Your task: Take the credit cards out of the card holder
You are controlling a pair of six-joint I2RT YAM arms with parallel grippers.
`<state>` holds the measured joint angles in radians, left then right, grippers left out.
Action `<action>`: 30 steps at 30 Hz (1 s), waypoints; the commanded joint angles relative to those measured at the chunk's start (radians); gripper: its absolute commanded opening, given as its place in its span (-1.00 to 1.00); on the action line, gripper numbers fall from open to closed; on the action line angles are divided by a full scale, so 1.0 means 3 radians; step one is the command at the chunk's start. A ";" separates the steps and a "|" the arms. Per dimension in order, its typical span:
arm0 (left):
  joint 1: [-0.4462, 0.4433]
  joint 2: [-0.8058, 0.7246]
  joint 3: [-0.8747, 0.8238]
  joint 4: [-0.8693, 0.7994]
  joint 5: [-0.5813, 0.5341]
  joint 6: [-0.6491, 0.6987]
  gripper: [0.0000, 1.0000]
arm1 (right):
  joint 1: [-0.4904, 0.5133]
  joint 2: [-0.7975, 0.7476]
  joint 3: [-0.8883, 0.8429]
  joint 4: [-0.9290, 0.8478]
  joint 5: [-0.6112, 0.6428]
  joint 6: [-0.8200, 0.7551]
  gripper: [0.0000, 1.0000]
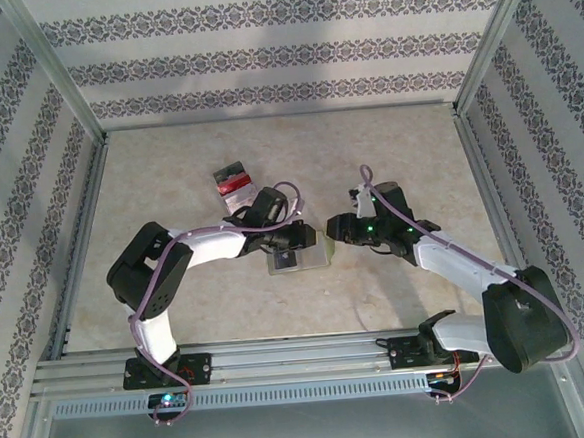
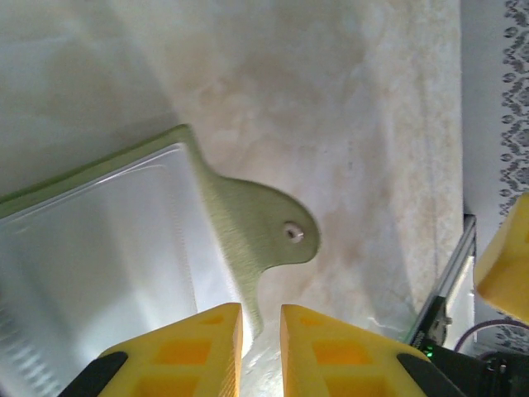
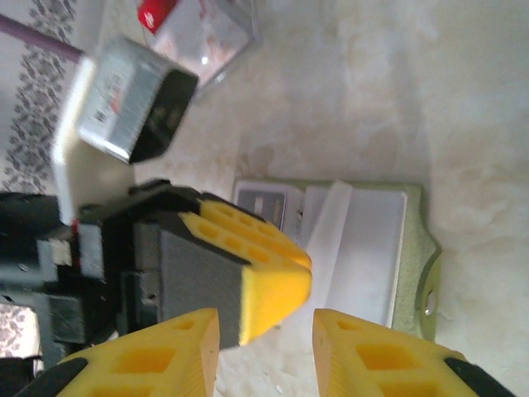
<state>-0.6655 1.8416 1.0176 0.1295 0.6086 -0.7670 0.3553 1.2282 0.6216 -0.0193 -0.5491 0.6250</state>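
The olive-green card holder [image 1: 319, 250] lies open on the table centre, its pale sleeves [image 2: 99, 248] facing up and its snap tab [image 2: 269, 227] sticking out. My left gripper [image 2: 260, 318] is partly open above the holder's edge beside the tab, its fingers [image 3: 277, 285] slightly apart over the holder [image 3: 413, 273]. A dark grey credit card [image 3: 263, 205] sits in one sleeve, and a pale sleeve flap [image 3: 331, 240] stands up. My right gripper [image 3: 264, 347] hangs open over the holder's back right corner, holding nothing. Red and pinkish credit cards [image 1: 233, 181] lie loose behind the left arm.
The loose cards [image 3: 194, 33] lie close to the left wrist camera housing [image 3: 124, 99]. The two grippers [image 1: 292, 251] [image 1: 337, 226] nearly touch over the holder. Metal frame posts and patterned walls ring the table; a rail [image 1: 282, 360] runs along the near edge.
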 commanded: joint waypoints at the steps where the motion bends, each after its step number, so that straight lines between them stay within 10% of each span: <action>1: -0.0086 0.0113 0.0171 0.0192 0.0159 -0.0095 -0.60 | -0.0123 -0.0172 -0.0099 -0.0062 0.0041 0.0013 -0.29; 15: -0.0223 0.0270 0.0376 0.0372 0.0220 -0.0299 -0.58 | -0.0443 -0.0433 -0.0216 -0.0090 -0.0214 0.0042 -0.19; 30: 0.0308 -0.1086 -0.0222 -0.0628 -0.0285 0.0153 -0.30 | -0.0355 -0.0347 -0.0049 0.0048 -0.0535 0.0181 -0.19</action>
<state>-0.6186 1.5742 0.9985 0.0574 0.5800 -0.7681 0.2337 1.1194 0.5716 -0.0364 -0.6884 0.6598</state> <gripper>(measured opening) 0.346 0.408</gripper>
